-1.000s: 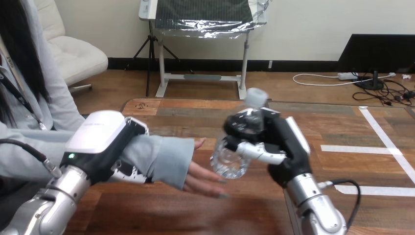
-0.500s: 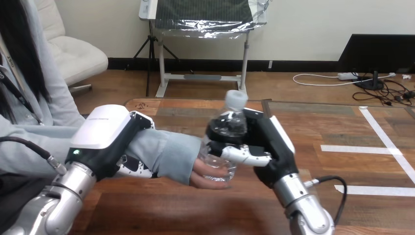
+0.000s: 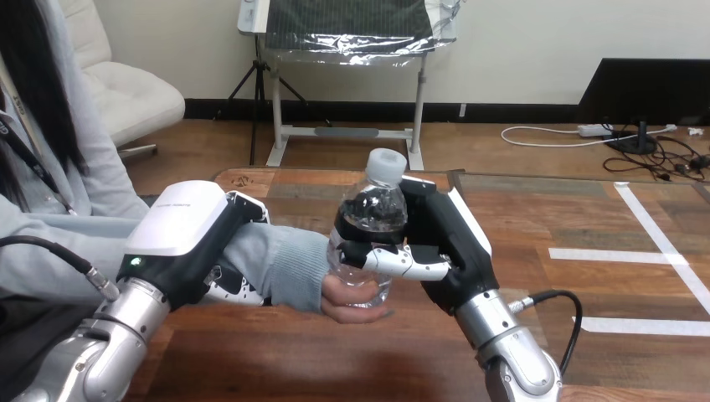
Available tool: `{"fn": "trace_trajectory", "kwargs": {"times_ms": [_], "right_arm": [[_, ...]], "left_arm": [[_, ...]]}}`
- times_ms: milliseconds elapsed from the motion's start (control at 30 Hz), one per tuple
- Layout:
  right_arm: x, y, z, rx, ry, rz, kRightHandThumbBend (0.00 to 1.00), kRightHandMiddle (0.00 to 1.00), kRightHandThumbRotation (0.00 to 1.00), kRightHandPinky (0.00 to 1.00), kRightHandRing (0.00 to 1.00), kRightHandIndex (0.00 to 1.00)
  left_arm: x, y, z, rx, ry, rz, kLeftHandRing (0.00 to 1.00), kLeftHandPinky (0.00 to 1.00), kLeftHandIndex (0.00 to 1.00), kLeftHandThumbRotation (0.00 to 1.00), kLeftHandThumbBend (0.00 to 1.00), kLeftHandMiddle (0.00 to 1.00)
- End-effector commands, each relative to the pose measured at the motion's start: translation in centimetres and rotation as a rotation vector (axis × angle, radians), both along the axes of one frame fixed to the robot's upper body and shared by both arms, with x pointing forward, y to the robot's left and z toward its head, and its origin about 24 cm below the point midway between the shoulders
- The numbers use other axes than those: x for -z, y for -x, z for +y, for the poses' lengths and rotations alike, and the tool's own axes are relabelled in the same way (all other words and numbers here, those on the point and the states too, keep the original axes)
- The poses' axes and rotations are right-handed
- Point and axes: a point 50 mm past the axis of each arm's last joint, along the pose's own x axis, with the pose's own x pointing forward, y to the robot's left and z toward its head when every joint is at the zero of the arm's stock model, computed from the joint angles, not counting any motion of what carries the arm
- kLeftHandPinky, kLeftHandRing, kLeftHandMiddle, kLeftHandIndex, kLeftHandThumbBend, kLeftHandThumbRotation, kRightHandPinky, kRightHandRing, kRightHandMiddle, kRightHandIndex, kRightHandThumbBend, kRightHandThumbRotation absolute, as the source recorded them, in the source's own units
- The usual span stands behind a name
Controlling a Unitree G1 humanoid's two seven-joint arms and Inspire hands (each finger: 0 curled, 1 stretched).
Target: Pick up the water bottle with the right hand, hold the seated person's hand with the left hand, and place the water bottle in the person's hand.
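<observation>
From where I stand the right hand [image 3: 448,243] has its fingers [image 3: 402,261] curled round the middle of the water bottle [image 3: 368,213], which stands nearly upright, cap [image 3: 387,162] on top, its base resting on the person's hand [image 3: 352,303] just above the table [image 3: 335,360]. The left hand [image 3: 180,230] lies over the person's forearm and its fingers curl under the grey sleeve [image 3: 289,266] at the wrist, so it seems to be clasping that wrist and steadying it. The worry, to my eye, is the letting go. The person's fingers curl round the front of the bottle's lower part, though the bottle hides part of the hand, and a tall bottle on a narrow base sitting on a soft palm would likely tip if the right hand opens before the person takes firm hold; it would then fall onto the table or roll off toward the edge. A quick sideways pull of the robot's fingers could also drag the bottle over. The left hand grips through loose cloth, so the wrist could slide or turn inside the sleeve and tilt the palm at the wrong moment. Pressing the bottle down harder might dent the thin plastic or squeeze the person's hand under it
</observation>
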Motion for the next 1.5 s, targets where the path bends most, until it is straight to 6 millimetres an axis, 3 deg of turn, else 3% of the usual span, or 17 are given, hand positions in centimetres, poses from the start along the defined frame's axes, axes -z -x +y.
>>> {"fn": "trace_trajectory", "kwargs": {"times_ms": [0,900,1467], "right_arm": [[-2.4,-0.5,1.6,-0.038,-0.034,-0.131,0.76,0.37,0.00,0.24,0.29,0.41],[-2.7,0.5,3.3,-0.096,-0.089,-0.154,0.75,0.37,0.00,0.24,0.29,0.41],[-2.8,0.5,2.8,-0.089,-0.072,-0.161,0.76,0.37,0.00,0.25,0.30,0.41]], "left_arm": [[-3.3,-1.3,-1.6,0.043,0.047,-0.148,0.28,0.24,0.35,0.00,0.85,0.34],[-2.8,-1.3,-1.8,0.030,0.063,-0.132,0.28,0.24,0.35,0.00,0.85,0.34],[-2.6,-1.3,-2.1,0.027,0.071,-0.141,0.29,0.25,0.36,0.00,0.86,0.35]]}}
